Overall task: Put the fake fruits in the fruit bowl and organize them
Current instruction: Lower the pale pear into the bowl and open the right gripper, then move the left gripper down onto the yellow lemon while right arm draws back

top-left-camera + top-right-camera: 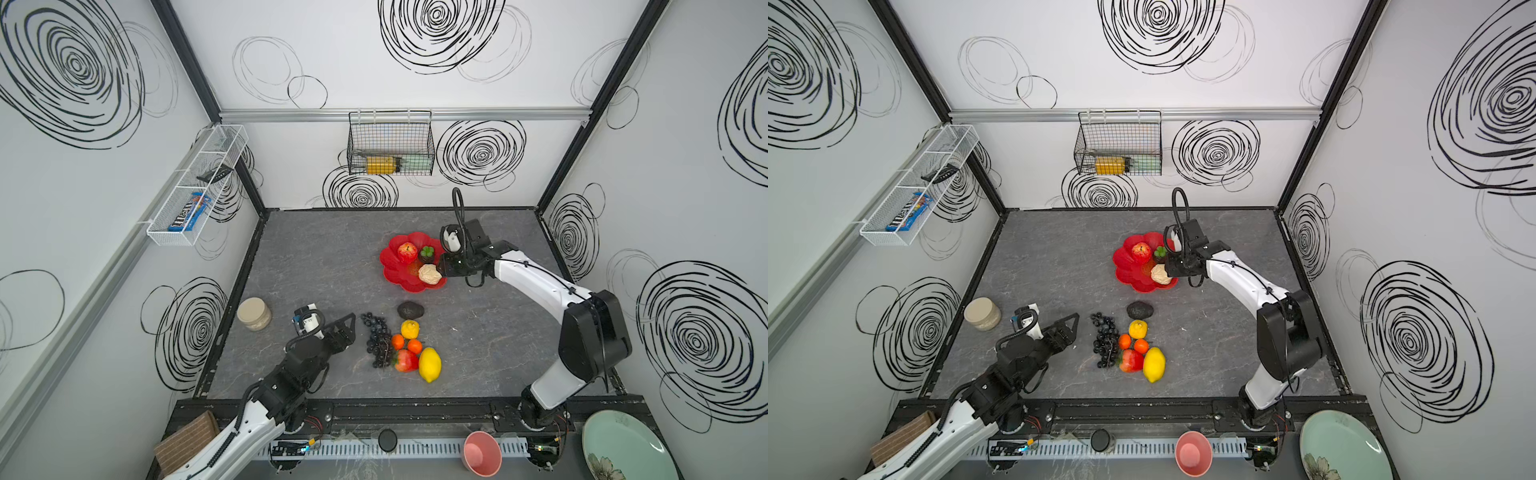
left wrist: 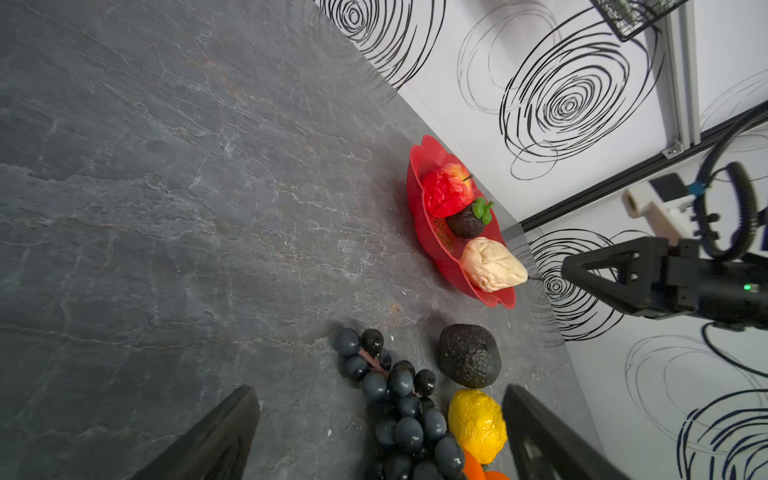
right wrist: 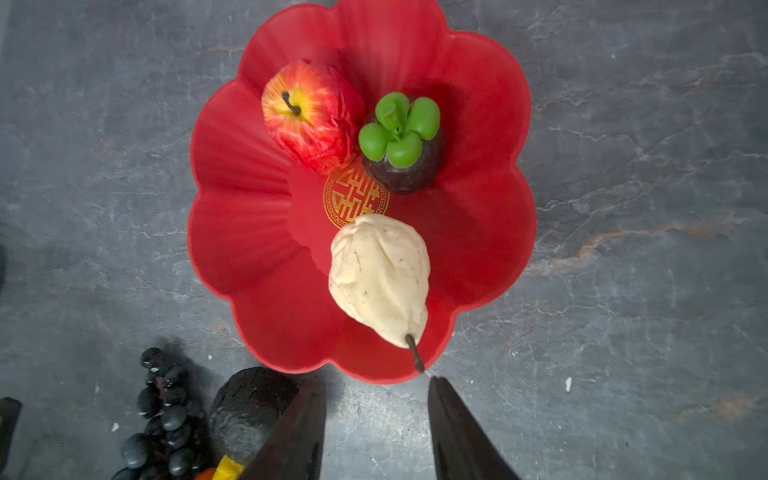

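Half open and empty, the right gripper (image 3: pixel 377 380) sits just outside the fruit bowl (image 3: pixel 232 166), leaving the cream wrinkled fruit (image 3: pixel 380 274) resting inside its rim; the left gripper (image 1: pixel 353 328), wide open and empty, hovers well apart from it.

You have three fruits in the glossy red, flower-shaped fruit bowl (image 3: pixel 232 174): the red apple (image 3: pixel 309 114) and green-capped mangosteen (image 3: pixel 401 143) upright beside the gold centre mark (image 3: pixel 355 197), and the cream wrinkled fruit (image 3: pixel 380 274) on its side, stem toward the rim. Clustered on the tabletop (image 1: pixel 316 266) lie the avocado (image 1: pixel 410 310), grape bunch (image 1: pixel 378 340), small lemon (image 1: pixel 410 329), large lemon (image 1: pixel 429 364), tiny oranges (image 1: pixel 397 341) and strawberry (image 1: pixel 405 360).
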`<control>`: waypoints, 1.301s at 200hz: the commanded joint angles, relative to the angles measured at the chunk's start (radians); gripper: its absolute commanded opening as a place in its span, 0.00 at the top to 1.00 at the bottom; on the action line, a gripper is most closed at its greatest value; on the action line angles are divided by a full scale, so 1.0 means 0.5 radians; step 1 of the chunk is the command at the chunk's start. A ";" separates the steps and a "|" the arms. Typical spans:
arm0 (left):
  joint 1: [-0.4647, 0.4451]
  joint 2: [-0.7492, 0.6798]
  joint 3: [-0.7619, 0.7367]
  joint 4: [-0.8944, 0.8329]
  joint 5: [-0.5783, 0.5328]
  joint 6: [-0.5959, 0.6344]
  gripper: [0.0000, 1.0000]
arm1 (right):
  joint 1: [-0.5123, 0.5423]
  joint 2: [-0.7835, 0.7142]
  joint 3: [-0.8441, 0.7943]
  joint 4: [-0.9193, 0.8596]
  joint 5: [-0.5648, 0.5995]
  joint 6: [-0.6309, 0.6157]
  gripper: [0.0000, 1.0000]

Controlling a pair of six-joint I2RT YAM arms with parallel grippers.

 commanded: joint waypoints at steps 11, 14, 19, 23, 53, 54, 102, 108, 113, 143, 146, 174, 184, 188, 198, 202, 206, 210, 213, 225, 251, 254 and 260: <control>0.015 0.148 0.161 0.020 0.088 0.096 0.04 | 0.087 -0.260 0.025 -0.119 0.097 0.023 0.46; 0.016 0.166 0.177 0.012 0.096 0.102 0.04 | 0.095 -0.289 0.015 -0.120 0.102 0.026 0.45; 0.016 0.199 0.194 -0.002 0.109 0.111 0.04 | 0.118 -0.330 -0.005 -0.124 0.108 0.033 0.45; 0.013 0.224 0.216 -0.014 0.117 0.118 0.04 | 0.135 -0.364 -0.022 -0.123 0.115 0.036 0.44; -0.001 0.419 0.363 -0.143 0.192 0.168 0.04 | 0.320 -0.652 -0.225 -0.075 0.155 0.046 0.38; -0.005 0.426 0.367 -0.150 0.194 0.171 0.04 | 0.326 -0.664 -0.232 -0.072 0.157 0.049 0.38; -0.228 0.633 0.594 -0.296 0.151 0.261 0.04 | 0.601 -1.115 -0.721 0.068 0.262 0.354 0.30; -0.276 0.653 0.622 -0.308 0.124 0.263 0.04 | 0.618 -1.174 -0.792 0.090 0.269 0.407 0.29; -0.314 0.672 0.648 -0.319 0.101 0.266 0.04 | 0.630 -1.224 -0.850 0.108 0.268 0.452 0.28; -0.559 0.844 0.815 -0.376 -0.022 0.304 0.04 | 0.649 -1.516 -1.211 0.238 0.194 0.655 0.26; -0.586 0.868 0.834 -0.379 -0.033 0.307 0.04 | 0.648 -1.540 -1.240 0.246 0.194 0.672 0.25; -0.787 1.124 1.003 -0.370 -0.106 0.376 0.04 | 0.648 -1.722 -1.451 0.271 0.206 0.828 0.24; -0.865 1.232 1.073 -0.375 -0.144 0.397 0.03 | 0.650 -1.772 -1.510 0.277 0.202 0.887 0.24; -0.894 1.273 1.101 -0.381 -0.171 0.401 0.03 | 0.650 -1.788 -1.534 0.283 0.195 0.908 0.24; -0.990 1.378 1.169 -0.398 -0.231 0.407 0.03 | 0.649 -1.828 -1.588 0.300 0.167 0.964 0.24; -1.024 1.419 1.198 -0.402 -0.246 0.410 0.03 | 0.648 -1.842 -1.610 0.304 0.156 0.983 0.24; -1.058 1.458 1.224 -0.405 -0.256 0.413 0.03 | 0.648 -1.856 -1.627 0.307 0.151 1.005 0.24; -1.094 1.497 1.249 -0.408 -0.265 0.418 0.02 | 0.649 -1.868 -1.644 0.303 0.151 1.023 0.24; -1.119 1.532 1.267 -0.411 -0.269 0.419 0.02 | 0.649 -1.879 -1.655 0.298 0.151 1.040 0.24; -1.216 1.639 1.335 -0.421 -0.270 0.418 0.02 | 0.648 -1.919 -1.692 0.270 0.178 1.089 0.24; -1.440 1.886 1.587 -0.644 -0.274 0.291 0.01 | 0.648 -2.039 -1.735 0.171 0.289 1.153 0.23; -1.475 1.922 1.630 -0.690 -0.290 0.270 0.01 | 0.648 -2.057 -1.735 0.156 0.303 1.160 0.23; -1.541 1.987 1.710 -0.782 -0.331 0.228 0.02 | 0.649 -2.092 -1.734 0.129 0.345 1.172 0.23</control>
